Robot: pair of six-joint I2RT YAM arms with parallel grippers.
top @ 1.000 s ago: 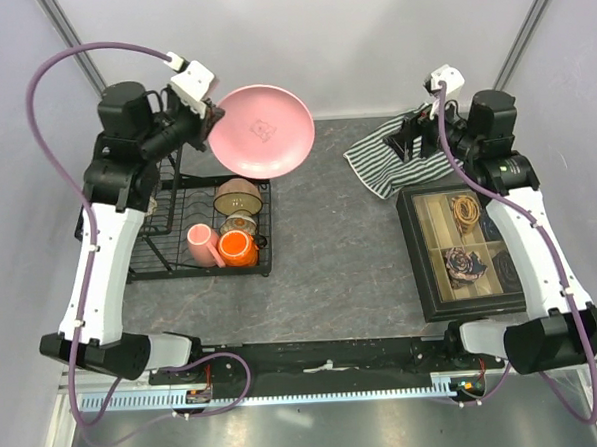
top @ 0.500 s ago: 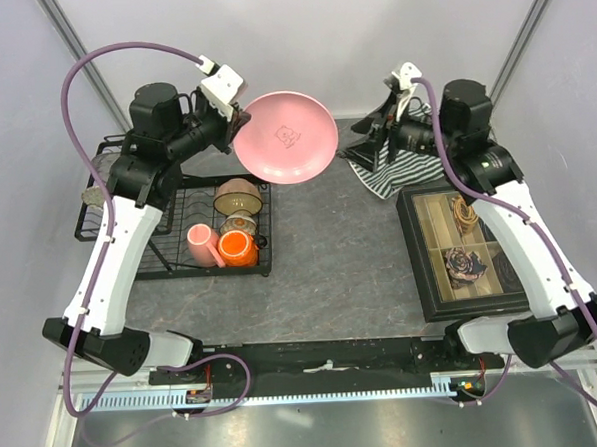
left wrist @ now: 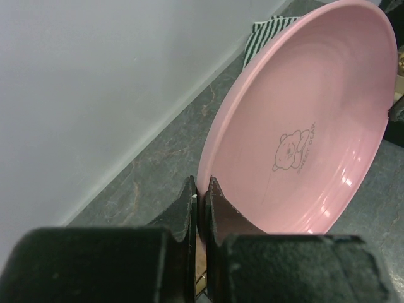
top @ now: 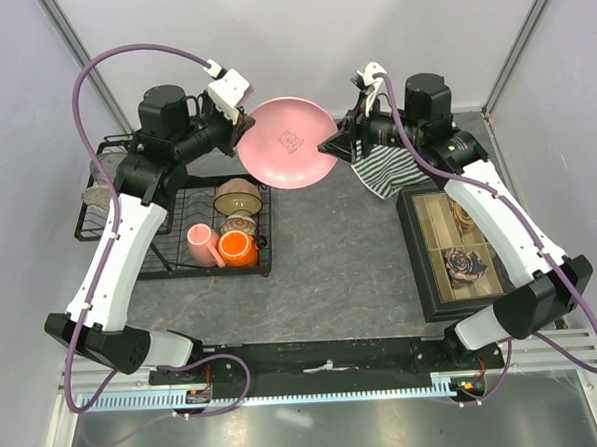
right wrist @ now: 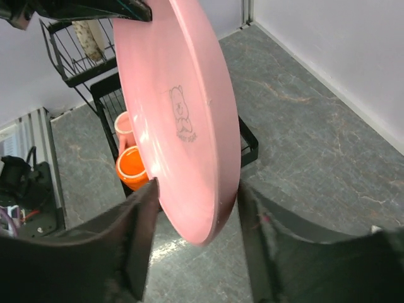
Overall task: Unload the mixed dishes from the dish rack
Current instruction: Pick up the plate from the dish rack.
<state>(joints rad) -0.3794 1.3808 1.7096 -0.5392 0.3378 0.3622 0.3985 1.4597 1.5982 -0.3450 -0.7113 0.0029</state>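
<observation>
Although the pink round plate is already out of the rack, we judge the unloading barely begun. Nearest us on the left, the dish rack holds the pink mug and the orange mug side by side at its near edge. The small floral bowl is just behind them and the tan-brown bowl behind that. What looks like the small patterned oval dish stands in the taller basket section at far left. On the right lies the dark compartmented box, with a striped cloth beyond it. Farther back, in the air between the arms, the plate is tilted on edge. The left gripper is clamped on its left rim, and the right gripper has its jaws apart, straddling the opposite rim; whether they touch it we cannot tell. We read this as a handover midway, with nothing set down yet. Against half a second ago, the right gripper has swung left from over the cloth to meet the plate, while the rack's contents have not moved.
</observation>
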